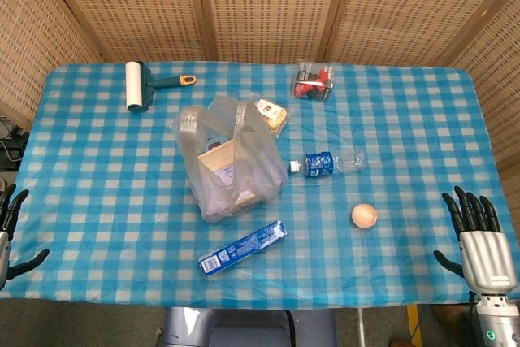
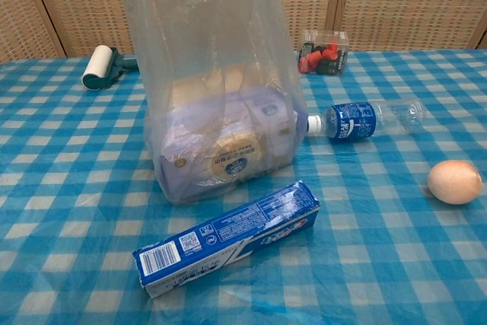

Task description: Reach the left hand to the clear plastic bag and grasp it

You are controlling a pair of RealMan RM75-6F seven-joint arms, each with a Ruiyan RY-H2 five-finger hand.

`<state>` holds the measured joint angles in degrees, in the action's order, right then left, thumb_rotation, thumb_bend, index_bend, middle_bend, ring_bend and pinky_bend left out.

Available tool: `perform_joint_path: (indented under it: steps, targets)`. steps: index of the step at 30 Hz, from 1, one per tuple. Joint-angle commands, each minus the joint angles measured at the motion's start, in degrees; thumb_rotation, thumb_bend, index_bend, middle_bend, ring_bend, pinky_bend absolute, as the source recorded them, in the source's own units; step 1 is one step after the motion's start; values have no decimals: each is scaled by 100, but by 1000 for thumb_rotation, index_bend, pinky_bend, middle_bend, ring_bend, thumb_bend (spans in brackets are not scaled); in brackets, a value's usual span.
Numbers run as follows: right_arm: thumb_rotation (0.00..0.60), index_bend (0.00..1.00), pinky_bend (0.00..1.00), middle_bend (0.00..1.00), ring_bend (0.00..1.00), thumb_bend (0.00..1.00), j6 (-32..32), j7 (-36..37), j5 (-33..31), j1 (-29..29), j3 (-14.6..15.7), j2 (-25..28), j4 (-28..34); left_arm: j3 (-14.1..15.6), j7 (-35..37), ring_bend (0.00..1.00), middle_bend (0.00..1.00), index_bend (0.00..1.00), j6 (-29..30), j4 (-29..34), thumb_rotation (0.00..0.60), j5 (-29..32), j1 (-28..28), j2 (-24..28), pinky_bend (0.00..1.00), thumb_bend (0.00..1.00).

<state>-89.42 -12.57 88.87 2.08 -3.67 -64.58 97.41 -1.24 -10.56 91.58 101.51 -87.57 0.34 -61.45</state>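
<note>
The clear plastic bag [image 1: 231,156] stands upright in the middle of the blue checked table, holding boxed goods; in the chest view the bag [image 2: 217,89] fills the centre and rises past the top edge. My left hand [image 1: 10,233] shows at the far left edge of the head view, fingers apart and holding nothing, well to the left of the bag. At the lower right corner my right hand [image 1: 479,245] hovers with fingers spread, also holding nothing. Neither hand appears in the chest view.
A blue toothpaste box [image 1: 242,247] lies in front of the bag. A water bottle [image 1: 329,162] lies on its side to the right, an egg [image 1: 364,215] nearer me. At the back sit a lint roller [image 1: 138,85], a snack packet [image 1: 272,113] and a clear box of red items [image 1: 314,83].
</note>
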Motion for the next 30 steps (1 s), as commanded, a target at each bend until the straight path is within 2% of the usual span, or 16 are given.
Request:
perform_joint_path:
  steps: [1,6,11,15,22,30]
  targets:
    - [600,0,0,0,0,0,8,3,-8,1,0,1,-4,0,44,0,0,0,-19,-13,600,-18,-10,1,0,0]
    - [600,0,0,0,0,0,30,39,-55,7,-20,20,-1,-9,404,0,0,0,-145,-50,600,-224,-152,27,0,0]
    - [600,0,0,0,0,0,124,37,-212,51,-88,24,4,-110,1664,0,0,0,-748,-47,600,-673,-770,218,0,0]
    - [600,0,0,0,0,0,239,-53,-389,108,-156,-15,-9,-334,2960,0,0,0,-1281,-4,600,-993,-1489,260,0,0]
    - [600,0,0,0,0,0,367,-134,-776,168,-308,-68,-92,-805,5050,0,0,0,-1966,241,600,-981,-2566,335,0,0]
    - [600,0,0,0,0,0,395,-167,-921,193,-366,-89,-136,-1039,5894,0,0,0,-2604,442,600,-745,-3234,471,0,0]
